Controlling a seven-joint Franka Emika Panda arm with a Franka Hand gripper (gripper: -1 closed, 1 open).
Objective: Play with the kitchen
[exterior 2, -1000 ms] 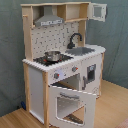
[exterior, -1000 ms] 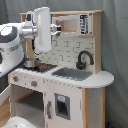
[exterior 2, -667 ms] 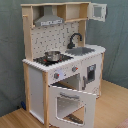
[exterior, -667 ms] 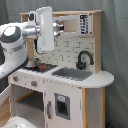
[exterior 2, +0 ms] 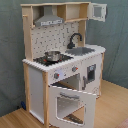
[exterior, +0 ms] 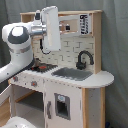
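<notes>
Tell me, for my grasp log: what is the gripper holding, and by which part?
It cannot be told: in the first exterior view the gripper is up by the kitchen's top shelf, its tips unclear.

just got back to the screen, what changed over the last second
In the first exterior view the arm has swung toward the first exterior view's right: its white end housing now sits further across the kitchen backsplash. Nothing was taken hold of or let go. In the second exterior view the steel pot stays on the hob, and the oven door stays hanging open.
</notes>
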